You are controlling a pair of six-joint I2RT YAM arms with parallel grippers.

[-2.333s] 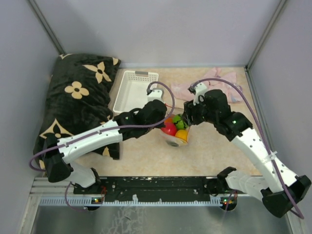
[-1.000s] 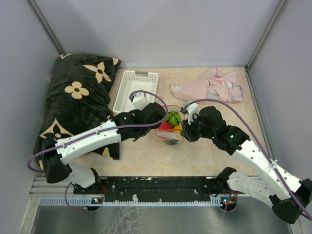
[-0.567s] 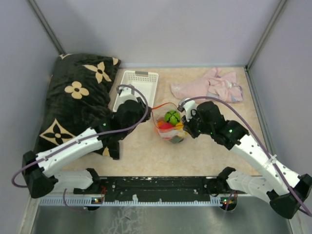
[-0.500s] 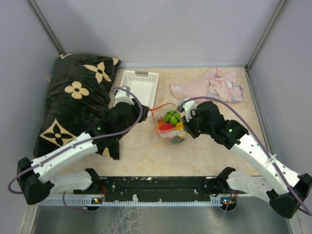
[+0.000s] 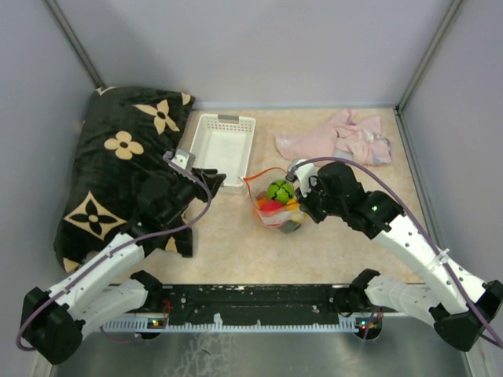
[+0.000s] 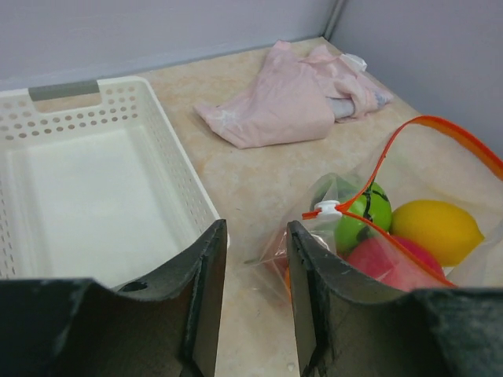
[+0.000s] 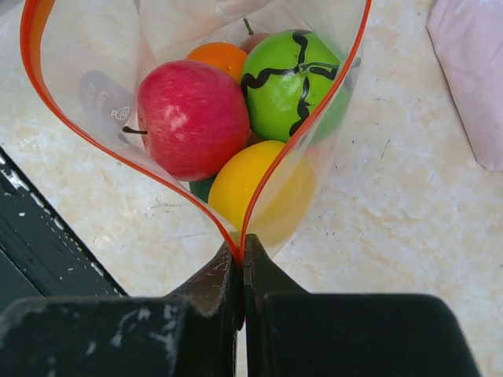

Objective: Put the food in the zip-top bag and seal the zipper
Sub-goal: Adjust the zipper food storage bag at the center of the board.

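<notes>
**Bag** [image 5: 273,212]: clear plastic, near the middle of the table [image 5: 236,251], between the two arms. Its mouth gapes and the orange zipper [image 7: 30,39] is unsealed along both lips.

**Food:** every piece in view sits inside the bag. The right wrist view tells them apart best:
- red apple [image 7: 192,118]
- green ball with black squiggles [image 7: 291,86]
- yellow lemon [image 7: 251,184]
- orange piece [image 7: 220,56] behind the others
- something dark underneath, too hidden to identify

**Right gripper** [image 7: 241,255]: jaws pressed together on the end of the zipper, where the two lips meet. In the overhead view the wrist covers this pinch.

**Left gripper** [image 6: 251,251]: jaws partly apart with nothing between them. It is off the bag, which lies just to its right. Only the left wrist view shows the small white slider [image 6: 328,209] at the bag's corner.

**Surroundings:**
- white slotted basket [image 6: 185,181], just left of the bag
- pink cloth [image 6: 283,102], beyond the bag toward the far wall
- black flowered cushion [image 5: 118,165], at the far left and partly under the left arm, seen only from overhead
</notes>
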